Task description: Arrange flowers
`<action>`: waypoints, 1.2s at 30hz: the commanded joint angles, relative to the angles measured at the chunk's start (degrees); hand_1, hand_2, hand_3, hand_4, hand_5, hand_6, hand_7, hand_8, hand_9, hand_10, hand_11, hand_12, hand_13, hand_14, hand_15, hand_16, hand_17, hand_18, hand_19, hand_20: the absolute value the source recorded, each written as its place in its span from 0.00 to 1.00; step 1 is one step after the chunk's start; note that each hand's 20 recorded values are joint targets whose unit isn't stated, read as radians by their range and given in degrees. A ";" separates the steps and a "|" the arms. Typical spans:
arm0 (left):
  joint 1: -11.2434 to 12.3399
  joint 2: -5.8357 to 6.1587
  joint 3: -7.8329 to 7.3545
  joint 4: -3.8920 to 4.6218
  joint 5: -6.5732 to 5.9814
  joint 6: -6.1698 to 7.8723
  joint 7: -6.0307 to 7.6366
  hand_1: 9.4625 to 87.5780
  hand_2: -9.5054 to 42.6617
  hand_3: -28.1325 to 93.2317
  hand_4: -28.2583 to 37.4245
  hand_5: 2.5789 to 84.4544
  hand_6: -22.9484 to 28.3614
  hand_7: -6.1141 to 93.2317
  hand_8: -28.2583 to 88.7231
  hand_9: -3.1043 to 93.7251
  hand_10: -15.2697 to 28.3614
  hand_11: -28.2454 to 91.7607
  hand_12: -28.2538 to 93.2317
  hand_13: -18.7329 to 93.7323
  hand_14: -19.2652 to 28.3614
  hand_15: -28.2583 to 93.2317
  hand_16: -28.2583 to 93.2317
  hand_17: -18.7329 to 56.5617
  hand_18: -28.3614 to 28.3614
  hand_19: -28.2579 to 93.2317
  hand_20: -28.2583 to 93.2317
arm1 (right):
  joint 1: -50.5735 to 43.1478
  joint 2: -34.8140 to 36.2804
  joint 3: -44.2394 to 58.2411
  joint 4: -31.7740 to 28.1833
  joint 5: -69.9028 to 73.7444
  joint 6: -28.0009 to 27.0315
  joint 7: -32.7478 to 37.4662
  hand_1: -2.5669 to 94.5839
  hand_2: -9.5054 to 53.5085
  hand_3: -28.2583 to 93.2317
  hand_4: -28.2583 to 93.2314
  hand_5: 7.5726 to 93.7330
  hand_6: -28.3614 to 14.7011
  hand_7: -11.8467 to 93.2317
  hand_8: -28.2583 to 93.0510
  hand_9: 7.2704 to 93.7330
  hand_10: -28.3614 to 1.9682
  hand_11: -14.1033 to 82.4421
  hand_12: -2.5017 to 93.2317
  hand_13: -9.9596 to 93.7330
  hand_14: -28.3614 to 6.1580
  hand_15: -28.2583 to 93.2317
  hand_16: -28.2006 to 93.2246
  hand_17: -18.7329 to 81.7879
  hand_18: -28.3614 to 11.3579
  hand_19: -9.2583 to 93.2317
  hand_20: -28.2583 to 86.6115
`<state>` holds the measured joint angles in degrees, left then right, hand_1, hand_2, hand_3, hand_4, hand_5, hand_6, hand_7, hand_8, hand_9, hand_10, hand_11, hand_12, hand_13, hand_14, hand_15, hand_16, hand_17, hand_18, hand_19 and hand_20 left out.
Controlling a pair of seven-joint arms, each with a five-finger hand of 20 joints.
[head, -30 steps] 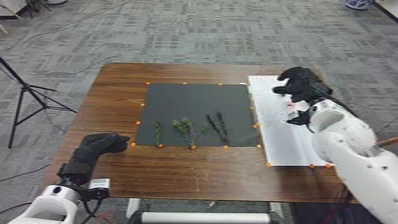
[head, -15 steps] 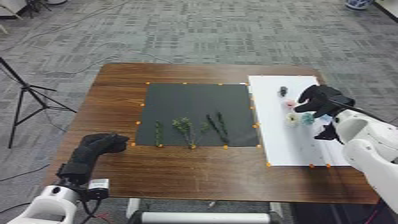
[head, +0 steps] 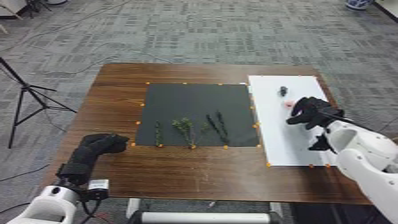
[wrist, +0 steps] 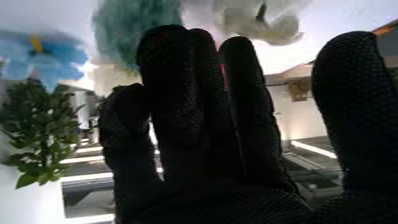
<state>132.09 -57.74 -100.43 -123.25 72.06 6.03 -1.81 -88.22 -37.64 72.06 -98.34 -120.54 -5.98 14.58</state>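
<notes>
Hovering right robot hand [head: 311, 113] over the white board [head: 282, 147], fingers partly curled and half open, gripping nothing. Resting left robot hand [head: 105, 143] well apart, closed.

Seeing teal flower [wrist: 138, 25] just past the right fingertips, cream flower [wrist: 262, 25] next to it toward the thumb side, blue flower [wrist: 40, 52] and green leaves [wrist: 40, 130] out on the side away from the thumb. Spotting pink flower [head: 289, 104] just beyond the hand, green stems [head: 184, 129] well off to its left on the black mat [head: 191, 102].

Likely working on picking one flower. Wanting to be lining up the thumb gap with a single stem before dropping, going down slowly, pinching stem rather than petals. Risking crushed blooms or a dragged neighbour otherwise, given the tight bunching. Lifting straight up should be keeping it clean.
</notes>
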 commanded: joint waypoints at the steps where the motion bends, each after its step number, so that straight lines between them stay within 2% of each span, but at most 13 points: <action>1: 0.55 -1.13 0.09 -0.48 0.37 -0.58 -0.48 0.26 0.37 0.75 0.05 0.68 0.49 0.28 0.18 0.60 0.70 0.47 0.39 0.53 0.82 0.54 0.25 0.27 0.78 0.53 0.51 | -0.48 -1.12 -2.48 0.52 -1.72 -1.02 -0.71 0.38 0.00 0.77 0.11 0.65 0.56 0.30 0.19 0.74 0.44 0.35 0.26 0.81 0.48 0.65 0.51 0.58 0.16 0.85 0.72; 6: 0.54 -1.00 -0.11 -0.46 0.26 -0.39 -0.49 0.26 0.37 0.75 0.05 0.68 0.49 0.28 0.18 0.60 0.70 0.47 0.39 0.53 0.82 0.54 0.25 0.27 0.78 0.53 0.51 | 0.25 -0.70 -4.60 0.82 -3.64 -0.67 -1.60 0.41 0.00 0.77 0.10 0.66 0.56 0.28 0.19 0.76 0.46 0.36 0.26 0.83 0.52 0.66 0.51 0.60 0.17 0.87 0.72; 9: 0.56 -1.07 -0.16 -0.51 0.24 -0.33 -0.52 0.26 0.37 0.75 0.05 0.68 0.49 0.28 0.18 0.60 0.70 0.47 0.39 0.53 0.82 0.54 0.25 0.27 0.78 0.53 0.51 | 1.14 -0.12 -6.63 1.48 -4.58 1.83 -2.33 0.46 0.00 0.77 0.09 0.68 0.58 0.30 0.20 0.79 0.51 0.37 0.26 0.84 0.54 0.67 0.52 0.61 0.18 0.88 0.72; 12: 0.60 -1.08 -0.13 -0.52 0.26 -0.24 -0.53 0.26 0.37 0.75 0.05 0.68 0.49 0.28 0.18 0.60 0.70 0.47 0.39 0.53 0.82 0.54 0.25 0.27 0.78 0.53 0.51 | 2.42 0.55 -8.80 2.34 -5.07 7.45 -2.51 0.59 0.00 0.71 0.09 0.74 0.63 0.30 0.35 0.89 0.62 0.28 0.38 0.89 0.61 0.67 0.53 0.64 0.21 0.92 0.70; 17: 0.63 -0.90 -0.24 -0.35 0.11 0.13 -0.47 0.26 0.37 0.75 0.05 0.68 0.49 0.28 0.18 0.60 0.70 0.47 0.39 0.53 0.82 0.54 0.25 0.27 0.78 0.52 0.50 | 5.61 1.57 -10.60 2.93 -5.32 14.58 -2.97 0.63 0.00 0.71 0.08 0.80 0.67 0.32 0.35 0.94 0.63 0.28 0.38 0.92 0.66 0.67 0.53 0.67 0.23 0.95 0.69; 19: 0.64 -0.72 -0.15 -0.21 -0.05 0.87 0.03 0.26 0.37 0.75 0.05 0.68 0.49 0.28 0.18 0.60 0.70 0.47 0.39 0.53 0.82 0.54 0.25 0.27 0.79 0.52 0.50 | 6.76 1.86 -10.47 2.52 -4.92 15.72 -2.87 0.63 0.00 0.71 0.08 0.80 0.67 0.32 0.34 0.94 0.63 0.29 0.38 0.92 0.67 0.67 0.53 0.68 0.24 0.95 0.69; 21: 0.73 -0.45 0.10 -0.02 -0.20 2.39 1.13 0.26 0.37 0.75 0.05 0.68 0.49 0.28 0.18 0.60 0.70 0.47 0.39 0.53 0.82 0.54 0.25 0.27 0.79 0.52 0.50 | 8.14 2.07 -10.36 1.93 -4.43 16.39 -2.98 0.63 0.00 0.71 0.07 0.81 0.67 0.32 0.34 0.94 0.62 0.29 0.38 0.92 0.67 0.67 0.53 0.67 0.24 0.95 0.68; 24: 1.17 0.17 0.10 0.42 -0.86 5.48 3.54 0.26 0.37 0.75 0.05 0.68 0.49 0.28 0.18 0.61 0.70 0.47 0.39 0.54 0.82 0.54 0.25 0.27 0.79 0.52 0.50 | 10.31 2.07 -10.12 0.74 -3.93 16.54 -3.16 0.62 0.00 0.71 0.08 0.81 0.68 0.32 0.33 0.94 0.61 0.29 0.37 0.92 0.67 0.66 0.53 0.68 0.25 0.95 0.68; 27: 1.15 1.01 -0.52 1.37 -2.81 8.99 5.77 0.26 0.37 0.76 0.05 0.69 0.49 0.28 0.18 0.61 0.70 0.47 0.38 0.54 0.82 0.55 0.25 0.27 0.79 0.52 0.50 | 12.89 2.00 -11.04 -0.95 -1.85 15.93 -3.05 0.62 0.00 0.72 0.07 0.81 0.68 0.32 0.33 0.94 0.61 0.29 0.37 0.92 0.67 0.66 0.54 0.68 0.25 0.95 0.68; 29: 1.85 1.46 -1.29 1.71 -4.95 12.00 7.03 0.26 0.37 0.76 0.05 0.69 0.49 0.28 0.18 0.62 0.70 0.48 0.39 0.54 0.82 0.55 0.25 0.27 0.79 0.51 0.50 | 15.12 1.90 -12.67 -2.05 -1.44 14.05 -3.58 0.62 0.00 0.72 0.07 0.81 0.68 0.32 0.33 0.94 0.61 0.28 0.37 0.92 0.67 0.66 0.54 0.68 0.25 0.96 0.68; 30: 1.79 1.69 -1.59 2.02 -6.01 13.02 7.69 0.26 0.37 0.76 0.04 0.69 0.49 0.28 0.18 0.62 0.70 0.48 0.39 0.55 0.82 0.55 0.25 0.27 0.79 0.51 0.49 | 15.69 1.85 -13.03 -2.71 -1.35 13.10 -4.22 0.62 0.00 0.72 0.07 0.81 0.68 0.32 0.33 0.94 0.61 0.28 0.37 0.92 0.67 0.66 0.54 0.68 0.25 0.96 0.68; 32: 2.33 2.06 -2.26 2.19 -7.62 14.93 8.86 0.26 0.37 0.76 0.04 0.69 0.49 0.29 0.18 0.63 0.70 0.48 0.39 0.55 0.82 0.55 0.25 0.28 0.79 0.49 0.48 | 17.44 1.81 -14.65 -4.19 1.13 10.53 -4.45 0.62 0.00 0.72 0.08 0.81 0.68 0.32 0.33 0.94 0.61 0.28 0.37 0.92 0.68 0.67 0.54 0.68 0.26 0.96 0.68; 36: 3.49 2.08 -3.25 2.22 -9.47 17.45 10.63 0.25 0.37 0.76 0.03 0.70 0.49 0.29 0.18 0.63 0.70 0.48 0.38 0.55 0.82 0.54 0.25 0.29 0.78 0.46 0.46 | 20.55 -0.06 -17.58 -6.85 8.27 4.12 -5.39 0.62 0.00 0.72 0.08 0.82 0.68 0.32 0.32 0.95 0.61 0.28 0.36 0.93 0.70 0.68 0.54 0.69 0.27 0.97 0.68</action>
<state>133.54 -56.01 -101.26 -121.57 64.68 20.29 7.01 -72.94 -35.50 57.33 -99.92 -120.10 6.65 11.79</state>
